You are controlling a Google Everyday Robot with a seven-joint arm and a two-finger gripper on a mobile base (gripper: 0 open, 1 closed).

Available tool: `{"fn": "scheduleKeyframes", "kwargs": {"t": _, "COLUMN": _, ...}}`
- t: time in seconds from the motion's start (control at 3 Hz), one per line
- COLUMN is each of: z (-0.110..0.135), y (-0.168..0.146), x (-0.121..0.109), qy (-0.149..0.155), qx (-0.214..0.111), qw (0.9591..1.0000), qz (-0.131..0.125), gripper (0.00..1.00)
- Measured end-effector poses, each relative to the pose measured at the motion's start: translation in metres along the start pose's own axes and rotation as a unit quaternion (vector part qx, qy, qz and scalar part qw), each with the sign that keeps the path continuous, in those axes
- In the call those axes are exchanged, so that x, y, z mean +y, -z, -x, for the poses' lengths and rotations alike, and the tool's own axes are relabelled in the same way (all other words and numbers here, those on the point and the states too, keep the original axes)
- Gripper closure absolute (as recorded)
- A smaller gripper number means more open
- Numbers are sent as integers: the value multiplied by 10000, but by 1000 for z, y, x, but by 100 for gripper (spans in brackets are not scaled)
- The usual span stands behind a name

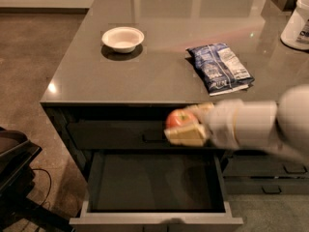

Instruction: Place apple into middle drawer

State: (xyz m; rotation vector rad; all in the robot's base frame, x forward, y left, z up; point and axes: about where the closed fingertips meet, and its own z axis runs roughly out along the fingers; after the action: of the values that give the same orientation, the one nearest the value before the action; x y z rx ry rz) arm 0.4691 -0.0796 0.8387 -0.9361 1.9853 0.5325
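My gripper is shut on the red apple, with pale fingers under and behind it. It holds the apple in front of the counter's front edge, above the rear right part of the open middle drawer. The drawer is pulled out, with a dark flat bottom, thin grey side walls and a grey front. It holds nothing that I can see. My white arm reaches in from the right.
A white bowl sits on the grey counter at the back left. A blue snack bag lies right of centre. A white container stands at the far right. The top drawer front is shut. Narrower handled drawers are at the right. Dark equipment stands at the left.
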Motion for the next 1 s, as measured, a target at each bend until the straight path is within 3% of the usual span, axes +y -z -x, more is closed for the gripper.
{"fn": "scheduleKeyframes", "kwargs": {"t": 0.33, "z": -77, "y": -29, "x": 22, "qy": -773, "qx": -315, "qw": 9965, "qz": -66, "gripper": 100}}
{"fn": "scheduleKeyframes", "kwargs": {"t": 0.67, "z": -155, "y": -60, "x": 38, "qy": -1453, "qx": -449, "qw": 9882, "qz": -193, "gripper": 100}}
{"fn": "scheduleKeyframes", "kwargs": {"t": 1.0, "z": -175, "y": -71, "x": 27, "qy": -1714, "qx": -509, "qw": 9832, "qz": -363, "gripper": 100}}
